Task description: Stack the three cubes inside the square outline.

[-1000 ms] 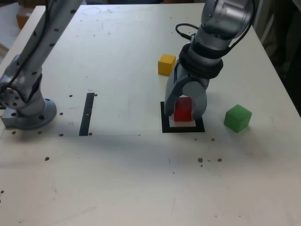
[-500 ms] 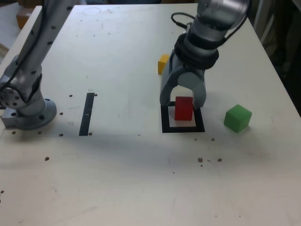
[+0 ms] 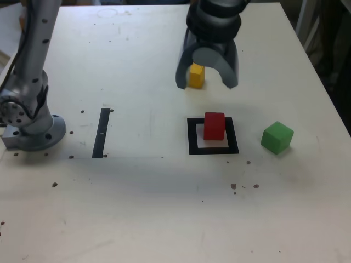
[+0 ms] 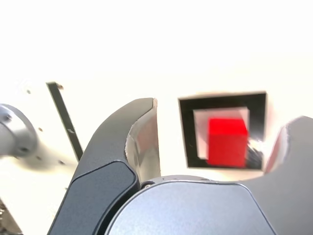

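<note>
The gripper (image 3: pixel 207 83) is rising and retreating toward the far side of the table, clear of the red cube (image 3: pixel 214 126), which it straddled a second ago. Its open jaws are now hanging in front of the yellow cube (image 3: pixel 196 76), partly hiding it.

Speckled white table (image 3: pixel 137 208), three cubes (image 3: pixel 277 137)

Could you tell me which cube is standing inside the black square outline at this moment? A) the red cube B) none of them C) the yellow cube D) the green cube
A: the red cube stands inside the square outline, while the yellow cube sits farther back behind the open, empty end effector and the green cube rests off to the exterior view's right of the outline.
</note>
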Available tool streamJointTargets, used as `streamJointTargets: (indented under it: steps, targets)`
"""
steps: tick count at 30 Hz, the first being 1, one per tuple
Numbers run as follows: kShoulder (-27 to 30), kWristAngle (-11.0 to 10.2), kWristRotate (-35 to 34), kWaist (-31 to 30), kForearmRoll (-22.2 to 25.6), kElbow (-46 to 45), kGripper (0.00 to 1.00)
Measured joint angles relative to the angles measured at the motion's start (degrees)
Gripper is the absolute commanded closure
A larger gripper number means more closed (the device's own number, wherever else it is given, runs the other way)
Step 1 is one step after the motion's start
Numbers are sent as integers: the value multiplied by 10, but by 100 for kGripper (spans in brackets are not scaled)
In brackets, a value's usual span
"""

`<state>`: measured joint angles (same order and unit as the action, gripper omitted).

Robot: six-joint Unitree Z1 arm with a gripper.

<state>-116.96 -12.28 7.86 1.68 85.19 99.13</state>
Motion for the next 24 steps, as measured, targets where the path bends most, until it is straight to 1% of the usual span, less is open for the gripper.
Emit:
streamJointTargets:
  steps: [1, 4, 7, 9, 11, 14, 17, 21, 24]
  targets:
    - [4, -4, 15, 8, 0, -3, 1]
    - [25, -27, 56, 35, 0, -18, 1]
    - [50, -48, 76, 66, -1, -43, 1]
    - [62, -58, 91, 88, -3, -58, 1]
    - [66, -72, 114, 115, -5, -75, 1]
    - [66, -87, 139, 142, -14, -91, 1]
    - [60, -93, 156, 154, -34, -102, 1]
    - [33, -92, 175, 157, -67, -104, 1]
    - [16, -88, 188, 157, -82, -104, 0]
